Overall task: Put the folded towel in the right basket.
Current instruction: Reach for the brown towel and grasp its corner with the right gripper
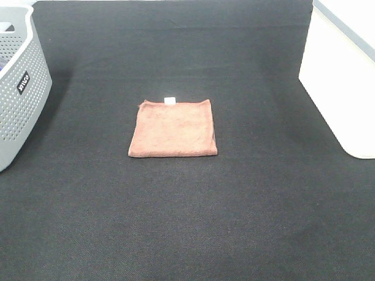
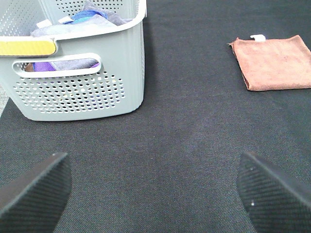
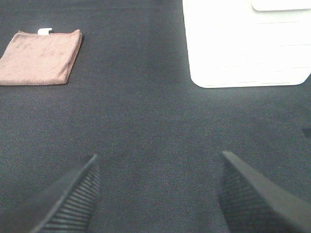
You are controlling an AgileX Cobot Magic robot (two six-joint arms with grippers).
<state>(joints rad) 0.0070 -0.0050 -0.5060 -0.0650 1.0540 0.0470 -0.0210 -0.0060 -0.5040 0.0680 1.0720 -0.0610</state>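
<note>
The folded towel (image 1: 173, 128), rust-brown with a small white tag on its far edge, lies flat in the middle of the black cloth. It also shows in the left wrist view (image 2: 273, 63) and in the right wrist view (image 3: 40, 57). The right basket (image 1: 345, 82), large and white, stands at the right edge; the right wrist view shows its side (image 3: 245, 48). My left gripper (image 2: 155, 194) is open and empty, well short of the towel. My right gripper (image 3: 158, 194) is open and empty, between towel and white basket, apart from both. Neither gripper shows in the exterior view.
A grey perforated basket (image 1: 17, 99) with a black label stands at the left edge; in the left wrist view (image 2: 82, 92) it holds several folded cloths. The black cloth (image 1: 187, 222) covers the whole table.
</note>
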